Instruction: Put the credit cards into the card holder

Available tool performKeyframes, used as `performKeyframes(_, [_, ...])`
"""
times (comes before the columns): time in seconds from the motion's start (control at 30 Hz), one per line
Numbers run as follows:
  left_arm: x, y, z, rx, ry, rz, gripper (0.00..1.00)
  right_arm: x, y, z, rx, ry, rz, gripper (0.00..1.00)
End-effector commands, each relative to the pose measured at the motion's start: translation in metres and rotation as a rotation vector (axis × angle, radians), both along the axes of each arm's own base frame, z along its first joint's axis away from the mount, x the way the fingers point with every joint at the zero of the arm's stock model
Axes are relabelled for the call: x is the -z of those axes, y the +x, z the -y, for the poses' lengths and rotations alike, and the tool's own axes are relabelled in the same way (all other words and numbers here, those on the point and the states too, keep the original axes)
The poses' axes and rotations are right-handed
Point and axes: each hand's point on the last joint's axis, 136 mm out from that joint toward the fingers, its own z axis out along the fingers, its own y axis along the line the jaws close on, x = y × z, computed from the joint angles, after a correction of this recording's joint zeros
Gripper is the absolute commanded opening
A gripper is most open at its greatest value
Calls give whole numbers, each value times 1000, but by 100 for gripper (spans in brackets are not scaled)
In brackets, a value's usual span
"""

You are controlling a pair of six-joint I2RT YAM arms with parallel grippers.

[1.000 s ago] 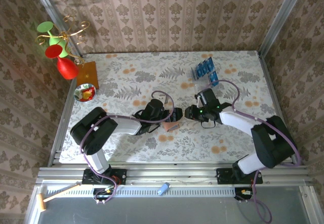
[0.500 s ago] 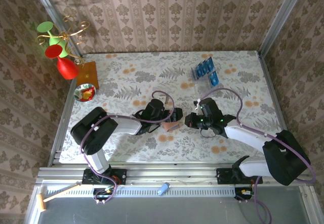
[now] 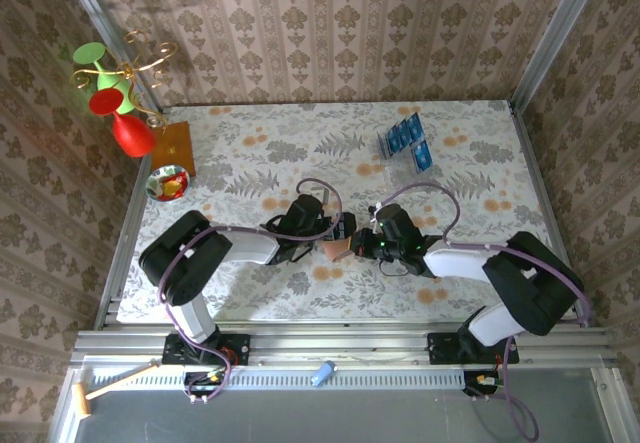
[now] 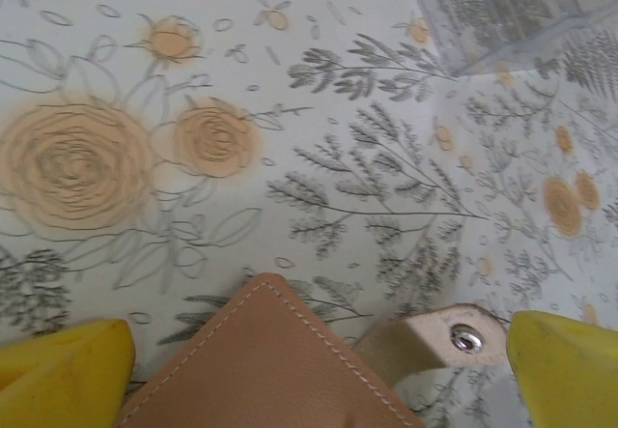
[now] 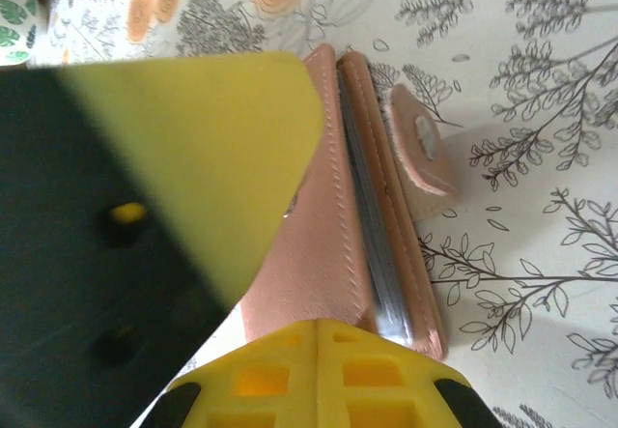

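Note:
The card holder [image 3: 336, 249], a salmon-brown wallet, lies mid-table between both grippers. My left gripper [image 3: 337, 231] is open and straddles it: one wallet corner [image 4: 266, 360] and its snap tab [image 4: 454, 339] sit between the yellow fingertips [image 4: 58, 375]. My right gripper [image 5: 323, 375] is shut, with nothing between its fingers, its tips at the wallet's near end [image 5: 319, 244]. Thin grey-blue card edges [image 5: 375, 254] show between the wallet's leaves. More blue credit cards [image 3: 404, 134] stand in a clear rack at the back right, one [image 3: 422, 153] of them in its front row.
The clear rack [image 4: 502, 3] is at the top right of the left wrist view. At the back left stand a red vase [image 3: 131, 135], an orange wooden board [image 3: 173, 147] and a small bowl [image 3: 166, 183]. Patterned walls enclose the table.
My right gripper has moved left from near the rack side to the wallet and has closed. The left gripper stays open over the wallet.

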Motion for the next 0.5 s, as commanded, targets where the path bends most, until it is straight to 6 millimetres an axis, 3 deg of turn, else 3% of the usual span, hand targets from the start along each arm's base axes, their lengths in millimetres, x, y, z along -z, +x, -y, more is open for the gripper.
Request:
performKeyframes(0.0, [-14, -3, 12, 38, -37, 0, 100, 0, 5, -4, 18, 21, 26, 0])
performKeyframes(0.23, [-39, 10, -2, 31, -14, 40, 100, 15, 3, -1, 23, -9, -5, 0])
performKeyframes(0.37, [-46, 15, -32, -4, 58, 33, 100, 26, 1, -1, 15, -21, -31, 0])
performKeyframes(0.47, [-39, 12, -57, -23, 163, 6, 100, 32, -1, -2, 9, -23, -45, 0])
